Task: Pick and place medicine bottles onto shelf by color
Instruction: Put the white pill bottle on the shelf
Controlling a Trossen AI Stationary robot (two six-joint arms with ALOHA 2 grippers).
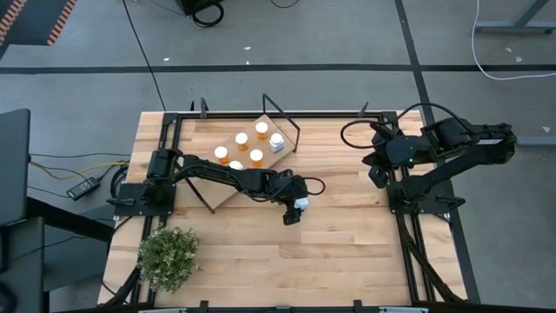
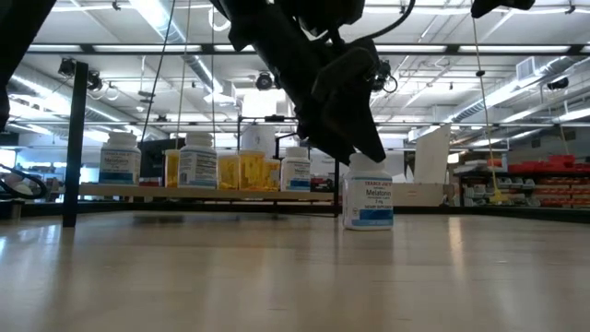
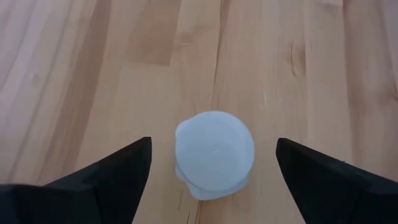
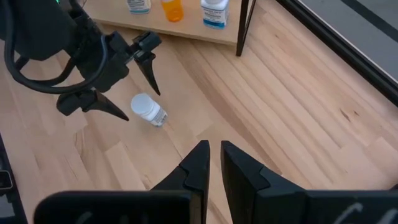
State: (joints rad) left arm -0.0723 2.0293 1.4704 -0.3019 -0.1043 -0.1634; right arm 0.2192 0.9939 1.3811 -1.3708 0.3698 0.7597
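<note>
- The step in hand looks like the pick of one white medicine bottle (image 1: 301, 204) that stands alone on the worktop (image 1: 347, 252), apart from the shelf (image 1: 228, 187).
- The left hand (image 1: 294, 211) hangs directly over this bottle. In the left wrist view its two fingers (image 3: 112, 177) are wide open, one on each side of the white cap, and they do not touch it. The hand holds nothing.
- From the low view, the bottle stands upright on the wood, with the hand just above its cap.
- The shelf already carries several bottles: orange ones (image 1: 241, 139) grouped together and a white one (image 1: 276, 142) near the corner.
- The right hand (image 1: 380, 169) waits at the right side of the worktop, well apart from the bottle. Its fingers are nearly together and empty.
- In my judgement, the next move calls for lowering the left hand until the fingers are beside the body of the bottle, then closing them gently. After that the bottle should go beside the white ones on the shelf.
- The bottle is small and light, so a closing that is off-centre could tip it.
</note>
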